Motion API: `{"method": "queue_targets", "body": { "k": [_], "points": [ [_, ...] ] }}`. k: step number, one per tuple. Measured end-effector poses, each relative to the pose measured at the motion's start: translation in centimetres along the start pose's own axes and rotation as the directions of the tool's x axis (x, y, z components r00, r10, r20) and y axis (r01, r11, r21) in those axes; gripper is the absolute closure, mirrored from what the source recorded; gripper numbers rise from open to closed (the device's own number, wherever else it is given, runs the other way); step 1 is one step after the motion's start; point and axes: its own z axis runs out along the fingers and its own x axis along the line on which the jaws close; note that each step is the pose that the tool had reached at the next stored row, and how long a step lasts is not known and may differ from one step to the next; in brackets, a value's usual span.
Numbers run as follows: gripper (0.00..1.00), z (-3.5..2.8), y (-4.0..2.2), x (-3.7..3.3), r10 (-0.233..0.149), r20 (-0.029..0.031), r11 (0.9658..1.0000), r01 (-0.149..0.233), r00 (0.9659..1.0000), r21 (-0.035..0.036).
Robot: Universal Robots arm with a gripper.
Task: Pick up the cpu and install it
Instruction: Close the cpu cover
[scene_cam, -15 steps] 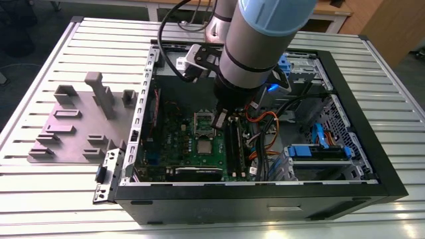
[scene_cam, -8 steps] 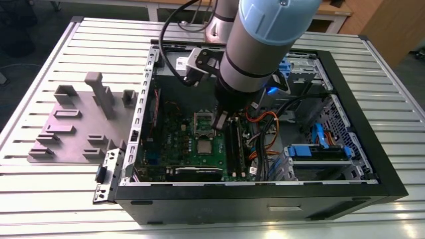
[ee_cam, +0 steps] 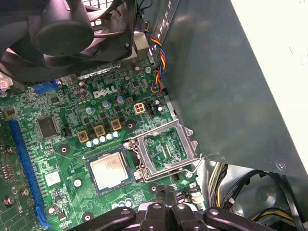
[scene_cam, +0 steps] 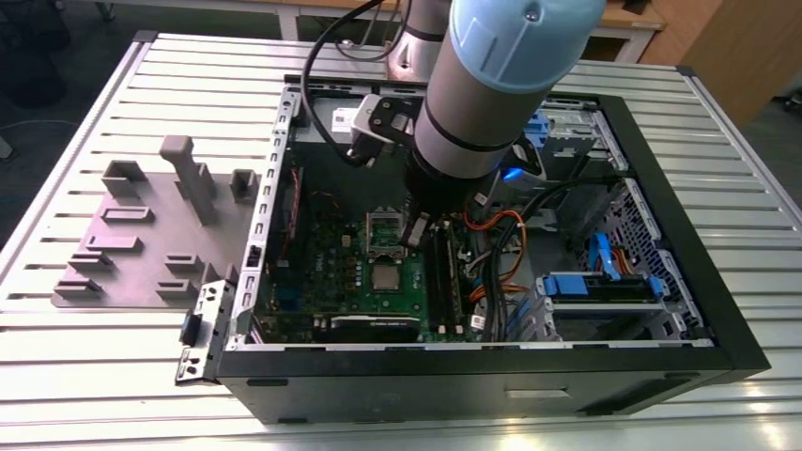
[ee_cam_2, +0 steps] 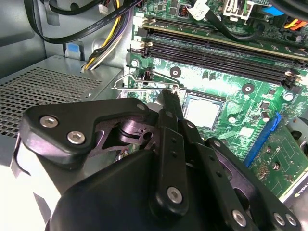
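The cpu (ee_cam: pixel 109 168) lies flat in its socket on the green motherboard, silver top up, also seen as the cpu (scene_cam: pixel 386 273) and the cpu (ee_cam_2: pixel 202 110). Beside it the hinged silver frame (ee_cam: pixel 166 153) stands swung open, its wire lever (ee_cam: pixel 193 167) sticking out. My gripper (ee_cam: pixel 166 192) is shut with nothing between its fingers. It hovers just over the open frame's edge, a short way from the chip. In the exterior view the gripper (scene_cam: pixel 420 224) reaches down into the open computer case under the arm.
The black case wall (scene_cam: pixel 501 371) rings the board. A cooling fan (ee_cam: pixel 62 29), memory slots (ee_cam_2: pixel 216 53), bundled cables (scene_cam: pixel 495 272) and blue drive brackets (scene_cam: pixel 602 282) crowd the inside. A grey fixture plate (scene_cam: pixel 138 235) lies on the slatted table at the exterior view's left.
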Motion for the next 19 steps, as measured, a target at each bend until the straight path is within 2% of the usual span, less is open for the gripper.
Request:
{"method": "queue_targets", "body": {
  "k": [8, 12, 14, 16, 18, 19],
  "points": [
    [0.89, 0.0, 0.0, 0.0, 0.0, 0.0001, 1.0, 0.0, 1.0, -0.0002],
    [0.89, 0.02, -0.09, -0.04, -0.028, -0.0034, 0.9996, 0.028, 0.9996, -0.0053],
    [0.89, 0.06, -0.34, -0.19, -0.031, -0.0028, 0.9995, 0.031, 0.9995, -0.0068],
    [0.89, 0.14, -0.54, -0.43, -0.031, 0.0006, 0.9995, 0.031, 0.9995, -0.0092],
    [0.89, 0.21, -0.67, -0.61, -0.031, 0.0111, 0.9994, 0.031, 0.9994, -0.0146],
    [0.89, 0.23, -0.78, -0.7, -0.032, 0.0188, 0.9993, 0.032, 0.9993, -0.0188]
  ]
}}
